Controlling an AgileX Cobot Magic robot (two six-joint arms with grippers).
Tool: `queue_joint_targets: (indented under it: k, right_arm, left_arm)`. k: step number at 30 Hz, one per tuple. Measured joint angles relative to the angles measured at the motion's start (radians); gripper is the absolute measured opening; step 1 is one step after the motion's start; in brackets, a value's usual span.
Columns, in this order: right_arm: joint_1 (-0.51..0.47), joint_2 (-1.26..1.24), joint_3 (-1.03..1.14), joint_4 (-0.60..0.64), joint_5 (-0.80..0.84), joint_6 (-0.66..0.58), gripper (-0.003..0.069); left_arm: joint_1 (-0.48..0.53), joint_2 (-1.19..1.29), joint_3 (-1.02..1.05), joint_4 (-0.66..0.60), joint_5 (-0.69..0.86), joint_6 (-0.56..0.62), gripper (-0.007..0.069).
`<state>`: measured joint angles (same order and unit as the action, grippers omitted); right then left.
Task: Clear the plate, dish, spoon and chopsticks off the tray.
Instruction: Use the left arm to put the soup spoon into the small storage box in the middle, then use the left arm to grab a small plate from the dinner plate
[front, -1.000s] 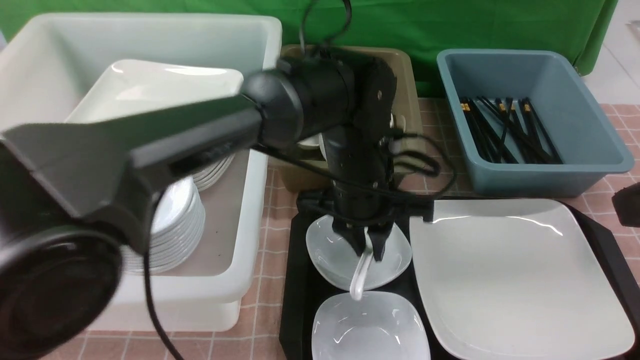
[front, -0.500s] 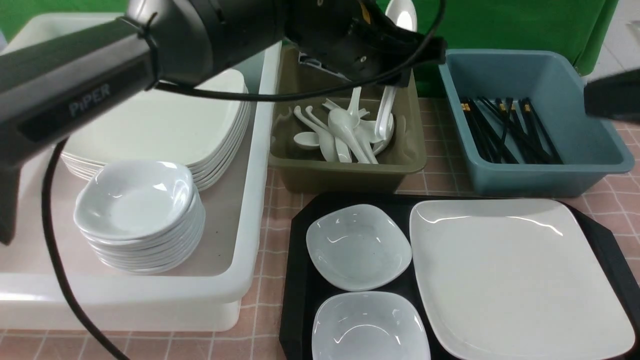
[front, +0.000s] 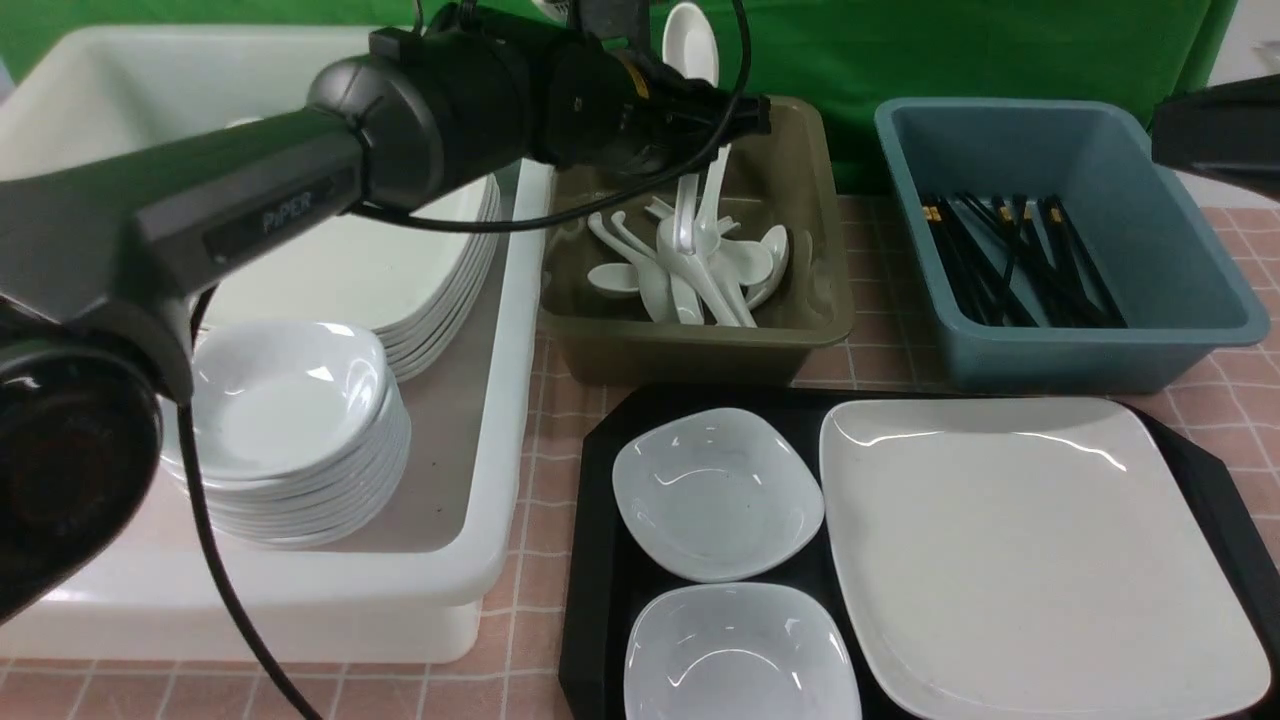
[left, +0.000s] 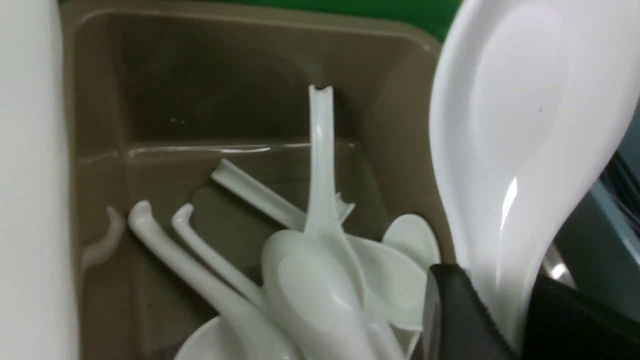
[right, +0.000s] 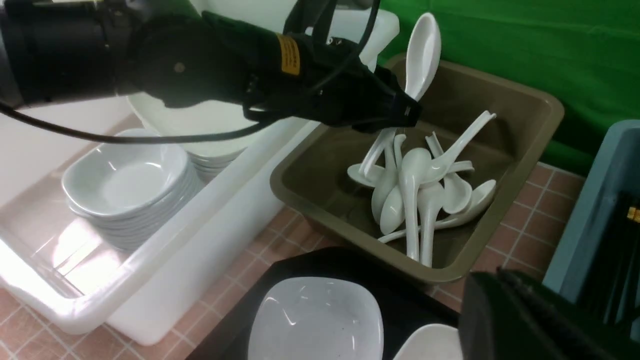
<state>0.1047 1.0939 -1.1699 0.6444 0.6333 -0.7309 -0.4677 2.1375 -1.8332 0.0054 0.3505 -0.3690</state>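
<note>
High over the olive tub (front: 690, 355), the left gripper (right: 402, 107) grasps the spoon (left: 515, 140) by the narrow part where bowl meets handle. The black fingers (left: 450, 310) sit on either side of that neck. The spoon's deep bowl stands upright above the fingers, rounded underside facing the wrist camera, and its handle runs down through the jaws towards the tub.

Directly beneath the gripper lies a heap of spoons (front: 690, 270) on the tub's floor, clear of the held one. One spoon in that heap (left: 320, 150) props its handle up towards the gripper.

To the gripper's left is the white tub (front: 500, 400), holding stacked plates and a stack of small dishes (front: 285, 430). To its right, across the olive tub's wall, is the blue tub (front: 1100, 360) with the chopsticks (front: 1010, 260) lying in it.

Lower down and nearer the robot than the gripper sits the tray (front: 595, 560). On it are two small dishes (front: 718, 495), one behind the other, and beside them on the right the plate (front: 1030, 550).

The right gripper (right: 492, 305) is well apart from the spoon. It hangs near the blue tub, above the tray's far edge, with its jaws pressed together.
</note>
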Motion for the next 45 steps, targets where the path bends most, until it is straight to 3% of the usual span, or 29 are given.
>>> queue_joint_targets:
  k: [8, 12, 13, 14, 18, 21, 30, 35, 40, 41, 45]
  right_arm:
    - [0.000, 0.000, 0.000, -0.001, 0.007, -0.015, 0.0034]
    - [0.000, 0.000, 0.000, -0.001, 0.033, -0.015, 0.0036]
    - [0.000, 0.000, 0.000, -0.001, 0.064, -0.015, 0.0036]
    - [0.000, 0.000, 0.000, -0.001, 0.064, -0.015, 0.0036]
    - [0.000, 0.000, 0.000, -0.005, 0.197, -0.015, 0.0036]
    - [0.000, 0.000, 0.000, -0.020, 0.271, -0.014, 0.0036]
    - [0.000, -0.002, 0.000, -0.099, 0.429, 0.014, 0.0035]
    - [0.000, -0.004, 0.001, -0.188, 0.495, 0.069, 0.0031]
    - [0.000, -0.004, 0.001, -0.202, 0.496, 0.075, 0.0031]
    - [0.000, -0.004, 0.001, -0.202, 0.496, 0.075, 0.0031]
    - [0.000, -0.004, 0.001, -0.203, 0.496, 0.076, 0.0031]
  left_arm:
    - [0.009, -0.042, 0.001, -0.005, 0.126, 0.058, 0.0431]
    - [0.009, -0.102, 0.001, -0.057, 0.259, 0.094, 0.0452]
    - [0.009, -0.143, 0.001, -0.098, 0.375, 0.139, 0.0396]
    - [0.009, -0.143, 0.001, -0.104, 0.388, 0.145, 0.0386]
    - [-0.010, -0.221, 0.001, -0.220, 0.674, 0.356, 0.0070]
    - [-0.068, -0.240, 0.008, -0.201, 0.822, 0.431, 0.0005]
    - [-0.247, -0.261, 0.208, -0.163, 0.868, 0.451, -0.0005]
    - [-0.264, -0.222, 0.267, -0.138, 0.843, 0.415, 0.0082]
    - [-0.264, -0.171, 0.269, -0.074, 0.795, 0.411, 0.0262]
    - [-0.264, -0.169, 0.269, -0.069, 0.794, 0.411, 0.0271]
    - [-0.264, -0.118, 0.273, -0.048, 0.781, 0.411, 0.0438]
